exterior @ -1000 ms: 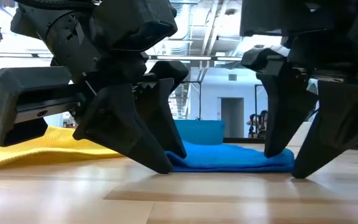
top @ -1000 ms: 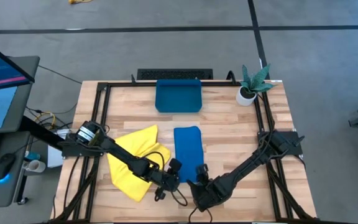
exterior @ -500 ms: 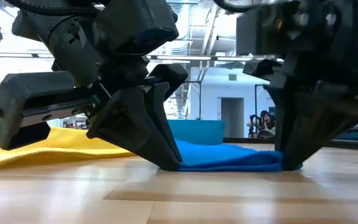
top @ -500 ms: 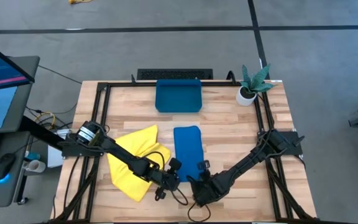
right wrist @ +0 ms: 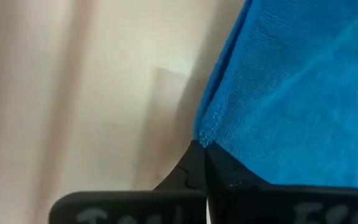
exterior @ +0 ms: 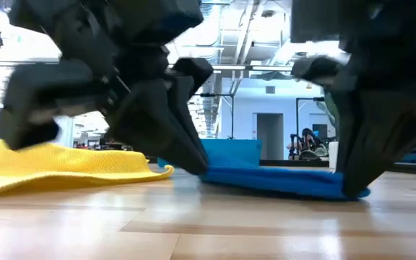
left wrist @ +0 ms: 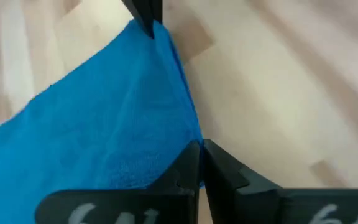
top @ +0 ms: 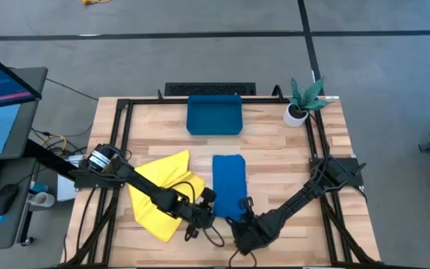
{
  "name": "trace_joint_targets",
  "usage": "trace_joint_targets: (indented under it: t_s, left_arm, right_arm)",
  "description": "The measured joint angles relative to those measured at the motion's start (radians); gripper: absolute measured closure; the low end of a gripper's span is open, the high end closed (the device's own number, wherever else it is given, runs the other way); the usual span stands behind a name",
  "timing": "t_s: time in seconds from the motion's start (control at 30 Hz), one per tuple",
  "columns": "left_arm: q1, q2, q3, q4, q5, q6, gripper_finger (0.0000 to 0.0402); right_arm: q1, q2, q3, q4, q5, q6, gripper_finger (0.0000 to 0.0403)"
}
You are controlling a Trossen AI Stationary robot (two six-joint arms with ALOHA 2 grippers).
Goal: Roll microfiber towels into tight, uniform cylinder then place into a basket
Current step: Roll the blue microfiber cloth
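The blue towel (top: 228, 175) lies folded into a long strip on the table's middle, running from near to far. It also shows in the low view (exterior: 280, 179). My left gripper (top: 210, 207) is shut on its near left corner. My right gripper (top: 242, 214) is shut on its near right corner. The yellow towel (top: 163, 193) lies crumpled on the table to the left of the strip, partly under my left arm. The teal basket (top: 214, 114) stands at the far edge. My left gripper pinches the blue towel's near left corner (left wrist: 190, 138) between its two fingers. The fingers (exterior: 183, 148) slant down from the near left. The rest of the strip lies on the table. My right gripper pinches the blue towel's near right corner (right wrist: 205, 135) between its two fingers. The fingers (exterior: 363, 170) slant down from the near right. The corner sits at the fingers' free ends, and the rest of the strip lies on the table.
A small white pot with a green plant (top: 301, 103) stands at the far right corner. A black frame rail (top: 122, 134) runs along the table's sides. Bare wood lies between the strip and the basket.
Both grippers have shut on the blue towel's near corners; their fingers stood apart a second ago. They have then moved up a little, while the strip has stayed about where it was.
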Motion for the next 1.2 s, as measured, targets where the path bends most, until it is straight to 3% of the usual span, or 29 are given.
trace_joint_targets:
  t_s: [0.27, 0.8, 0.97, 1.2]
  left_arm:
    - [-0.054, -0.006, 0.036, -0.062, -0.021, -0.065, 0.0401]
    - [-0.218, -0.028, 0.318, -0.518, -0.374, -0.214, 0.0401]
    - [-0.214, -0.028, 0.363, -0.572, -0.408, -0.159, 0.0401]
    - [-0.121, -0.028, 0.344, -0.608, -0.393, -0.121, 0.0401]
  right_arm:
    - [0.046, -0.001, 0.093, -0.024, 0.0, 0.014, 0.0398]
    - [0.099, -0.003, 0.301, -0.063, 0.004, 0.032, 0.0395]
    - [0.103, -0.003, 0.332, -0.164, 0.038, 0.052, 0.0395]
    - [0.077, -0.003, 0.337, -0.426, 0.145, 0.219, 0.0395]
